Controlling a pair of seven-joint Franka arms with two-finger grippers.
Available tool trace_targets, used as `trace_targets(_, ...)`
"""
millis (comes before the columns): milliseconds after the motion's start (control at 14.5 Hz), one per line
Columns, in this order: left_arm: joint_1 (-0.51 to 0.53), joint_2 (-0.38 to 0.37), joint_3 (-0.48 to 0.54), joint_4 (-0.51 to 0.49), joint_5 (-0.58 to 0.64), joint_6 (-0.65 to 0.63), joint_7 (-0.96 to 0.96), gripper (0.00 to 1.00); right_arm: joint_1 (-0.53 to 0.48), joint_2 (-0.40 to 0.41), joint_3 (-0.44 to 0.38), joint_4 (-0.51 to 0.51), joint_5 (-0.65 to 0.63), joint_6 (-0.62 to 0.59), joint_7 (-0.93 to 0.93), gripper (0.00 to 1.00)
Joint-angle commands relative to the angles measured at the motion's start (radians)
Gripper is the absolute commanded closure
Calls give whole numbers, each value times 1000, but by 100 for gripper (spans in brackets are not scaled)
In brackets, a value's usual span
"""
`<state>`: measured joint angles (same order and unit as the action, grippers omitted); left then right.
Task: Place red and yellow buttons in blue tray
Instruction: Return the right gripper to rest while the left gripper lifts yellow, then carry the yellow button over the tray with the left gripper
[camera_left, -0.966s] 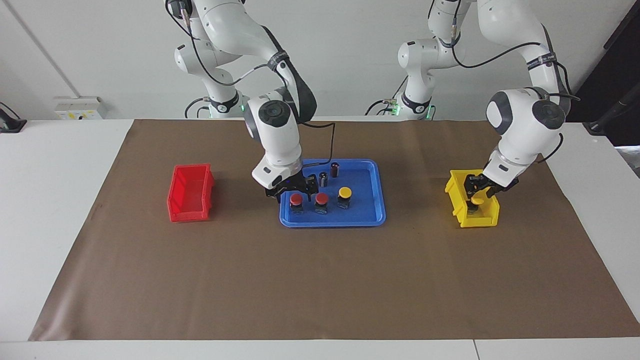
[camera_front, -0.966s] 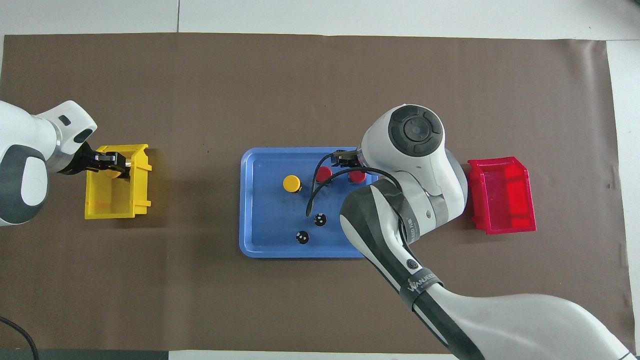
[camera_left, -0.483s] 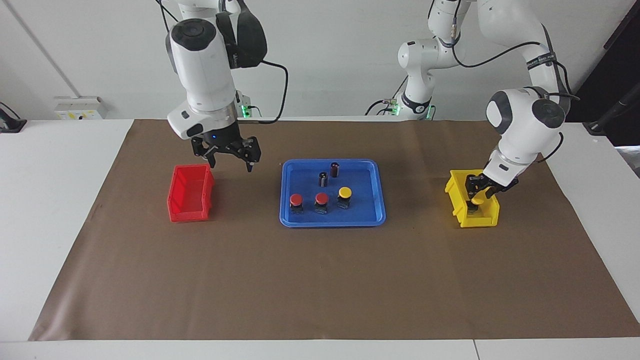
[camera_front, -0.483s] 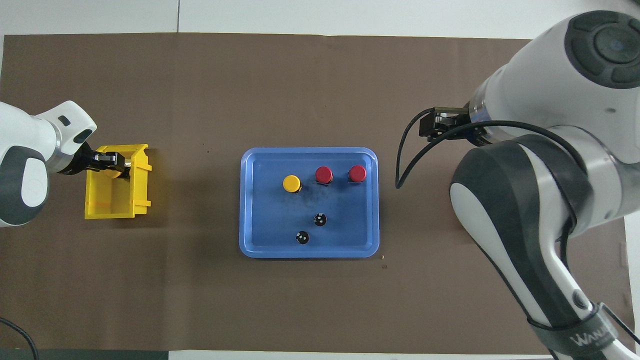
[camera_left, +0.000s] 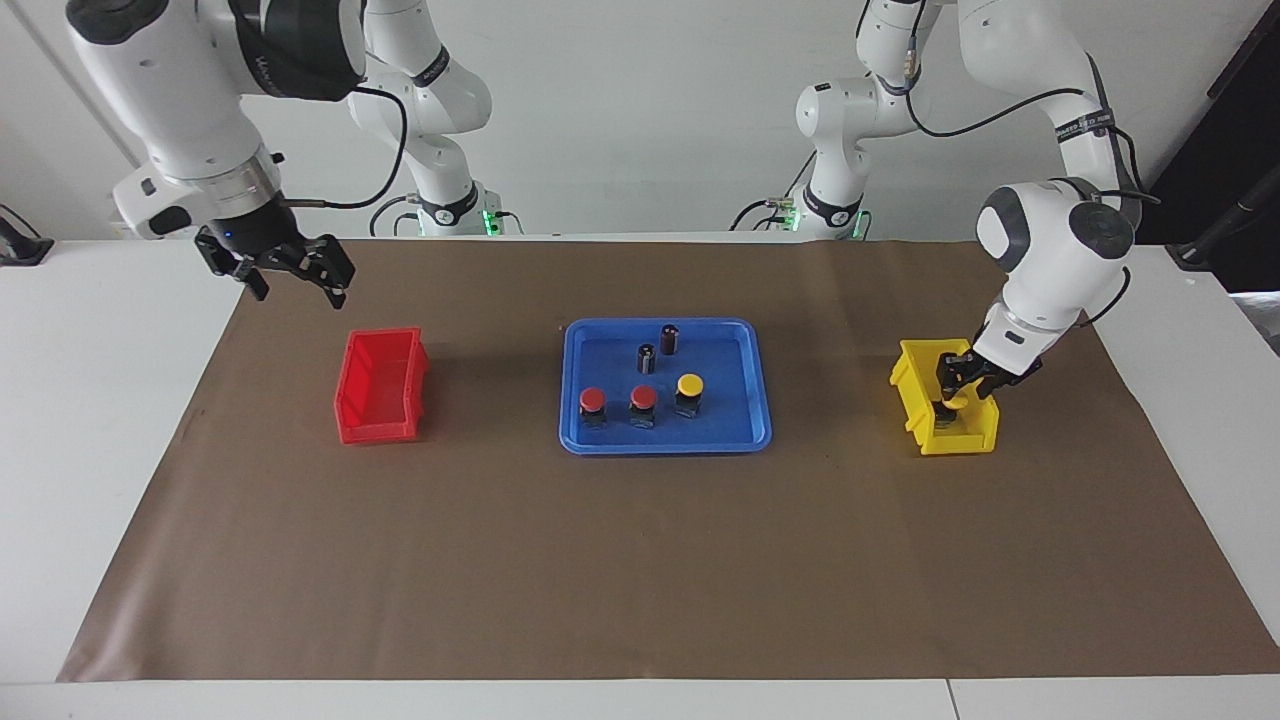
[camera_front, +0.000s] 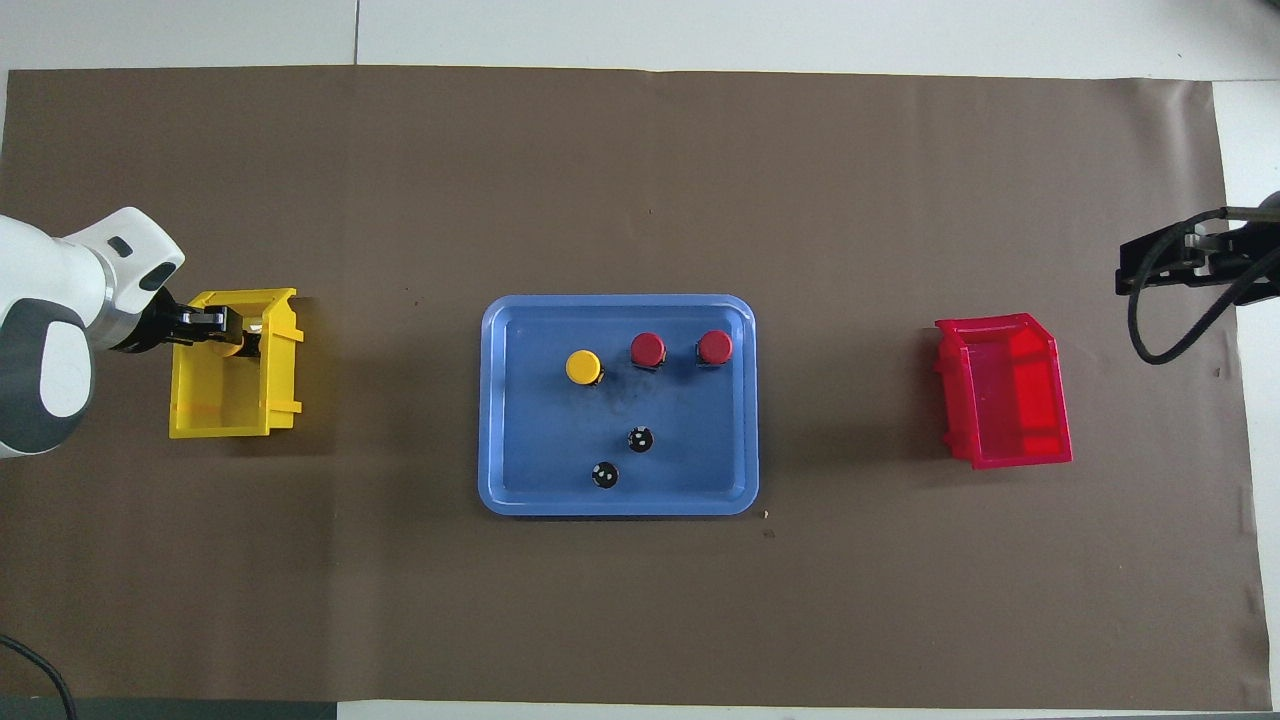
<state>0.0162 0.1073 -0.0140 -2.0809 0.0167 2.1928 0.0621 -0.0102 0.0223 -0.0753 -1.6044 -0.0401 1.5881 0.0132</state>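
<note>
A robotics lab: two white arms bolted at twelve o'clock to a white bench (camera_left: 90, 400) under a brown mat (camera_left: 640, 560), plain walls.

One camera hangs high across the bench (camera_left: 640, 560) and faces the two robots, standing far enough off to take in their bases and the wall. The other sits high above the robots' own end, looking forward and steeply down, nearer in, perhaps. Both share the brown mat (camera_front: 640, 620), the blue tray (camera_left: 757, 380) (camera_front: 495, 400) and both bins, turned half round.
</note>
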Motion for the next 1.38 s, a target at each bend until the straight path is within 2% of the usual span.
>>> trace_targets(0, 8, 14, -4, -18, 23, 45, -5, 43, -60, -41, 6, -47, 6, -36, -174, 0)
trace_targets(207, -1, 12, -4, -18, 23, 44, -18, 43, -68, -56, -29, -51, 5, -83, -196, 0)
trace_targets(345, -1, 12, -4, -18, 23, 42, -18, 45, -54, -61, -55, -57, -9, -73, -178, 0)
trace_targets(414, -2, 12, -4, -18, 23, 42, -16, 51, -56, -65, -55, -60, -9, -56, -139, 0)
trace_targets(552, -2, 12, -4, -19, 23, 41, -16, 75, -53, -65, -54, -62, -7, -57, -82, 0)
trace_targets(759, -4, 11, -6, -4, 23, 16, -15, 95, -54, -56, -50, -54, -7, -53, -120, 0)
trace_targets(828, -2, 3, -6, 39, 23, -57, -15, 97, -59, -54, -49, -54, -1, -53, -124, 0)
trace_targets(966, -12, 15, -11, 234, 9, -328, -19, 97, -57, -56, -44, -54, 6, -53, -115, 0)
trace_targets(1034, -24, 28, -17, 302, 3, -403, -24, 97, -59, -58, -46, -57, 6, -56, -118, 0)
trace_targets(1172, -126, 22, -15, 349, -17, -452, -146, 98, -60, -59, -44, -57, 6, -53, -115, 0)
trace_targets(1310, -221, 22, -17, 346, -18, -435, -295, 99, -59, -58, -43, -58, 9, -59, -116, 0)
